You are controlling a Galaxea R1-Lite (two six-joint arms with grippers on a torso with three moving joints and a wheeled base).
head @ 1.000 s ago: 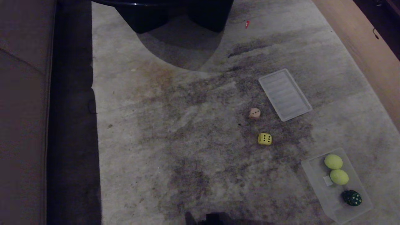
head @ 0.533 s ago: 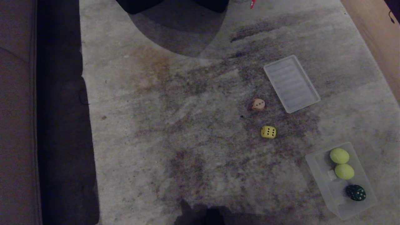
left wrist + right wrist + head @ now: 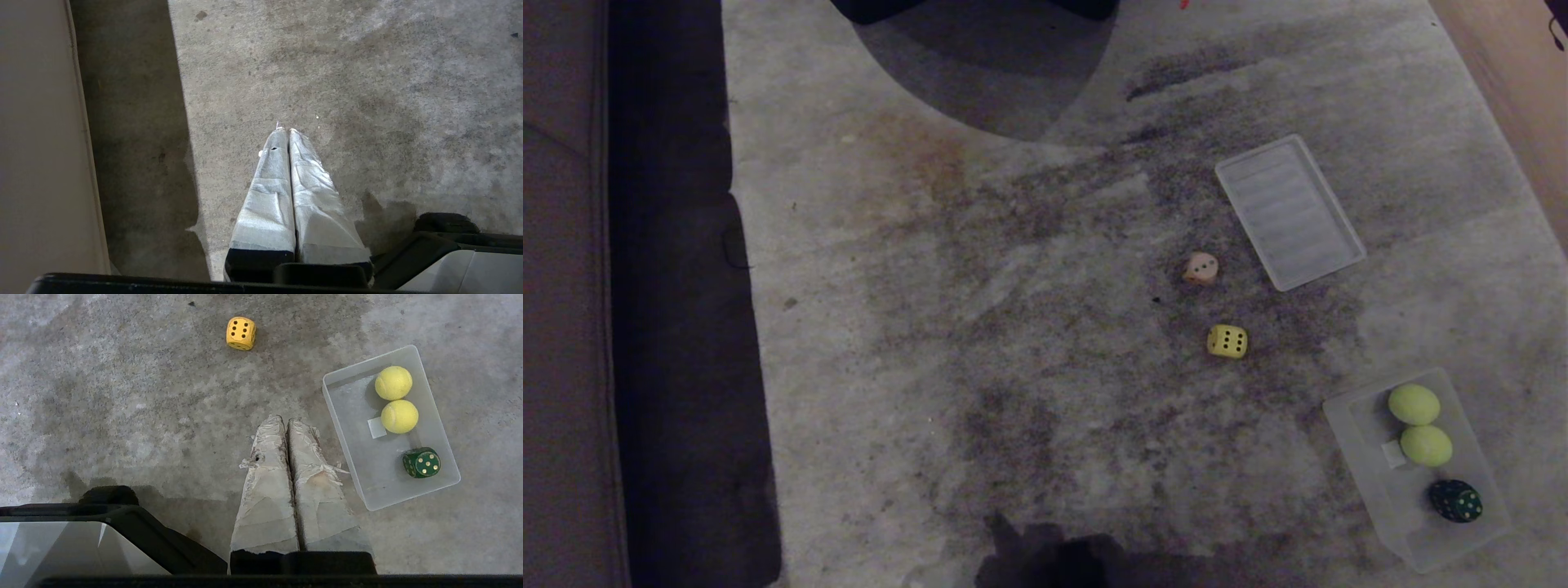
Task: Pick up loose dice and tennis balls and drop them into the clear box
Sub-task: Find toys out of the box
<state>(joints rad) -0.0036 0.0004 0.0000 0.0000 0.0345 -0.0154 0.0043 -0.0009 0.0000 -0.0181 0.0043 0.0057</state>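
On the carpet at the lower right stands the clear box (image 3: 1364, 425) (image 3: 359, 457). Inside it lie two tennis balls (image 3: 1414, 404) (image 3: 393, 382), (image 3: 1426, 445) (image 3: 399, 416) and a dark green die (image 3: 1454, 501) (image 3: 421, 462). A yellow die (image 3: 1227, 341) (image 3: 241, 332) and a pinkish-tan die (image 3: 1201, 268) sit loose on the carpet to the box's left and farther away. My right gripper (image 3: 284, 419) hangs shut and empty over bare carpet just beside the box. My left gripper (image 3: 285, 130) is shut and empty over carpet near the sofa. Neither arm shows in the head view.
A flat ribbed clear lid (image 3: 1289, 212) lies beyond the pinkish-tan die. A sofa front (image 3: 564, 327) (image 3: 36, 143) runs along the left with a dark shadow strip beside it. A dark table base (image 3: 882, 6) stands at the far edge, wooden floor (image 3: 1519, 98) at the right.
The whole head view has shifted: dice, lid and box have slid up the picture and the dark table base has nearly left the frame, so the camera tilted down. Nothing on the carpet moved.
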